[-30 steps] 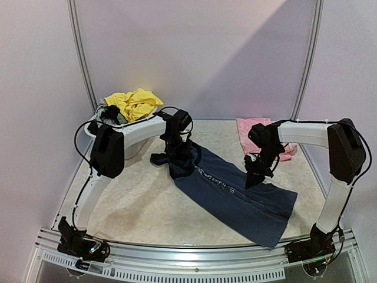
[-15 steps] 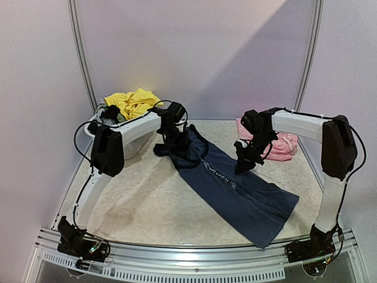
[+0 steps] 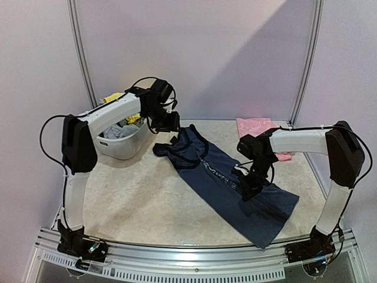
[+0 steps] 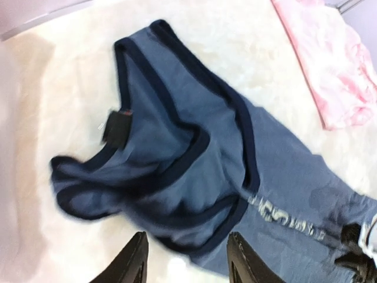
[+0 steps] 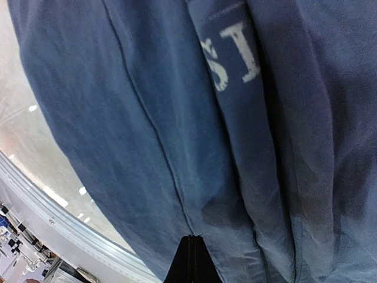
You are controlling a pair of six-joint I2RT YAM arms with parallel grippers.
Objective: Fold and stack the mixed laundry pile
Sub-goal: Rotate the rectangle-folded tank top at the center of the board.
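Note:
The navy tank top point(image 3: 230, 183) with white lettering lies spread out diagonally on the table, straps at the back left. My left gripper point(image 3: 167, 122) hangs open above the strap end, nothing between its fingers. In the left wrist view the same gripper point(image 4: 188, 262) hovers over the tank top's point(image 4: 194, 153) bunched armholes. My right gripper point(image 3: 248, 187) is shut, its tip down on the garment's middle. In the right wrist view the shut gripper point(image 5: 190, 259) touches the tank top point(image 5: 177, 106) at a seam. A pale pink piece point(image 3: 254, 126) lies folded at the back right. Yellow cloth point(image 3: 113, 97) shows in the tub.
A white plastic tub point(image 3: 122, 144) stands at the back left, partly behind my left arm, with yellow and grey cloth inside. The table's front rail point(image 3: 194, 259) runs along the near edge. The pink piece point(image 4: 330, 65) lies just beyond the tank top's right side.
My left gripper has opened, released the tank top's strap end and risen back towards the tub. My right gripper has come forward and down onto the garment's middle.

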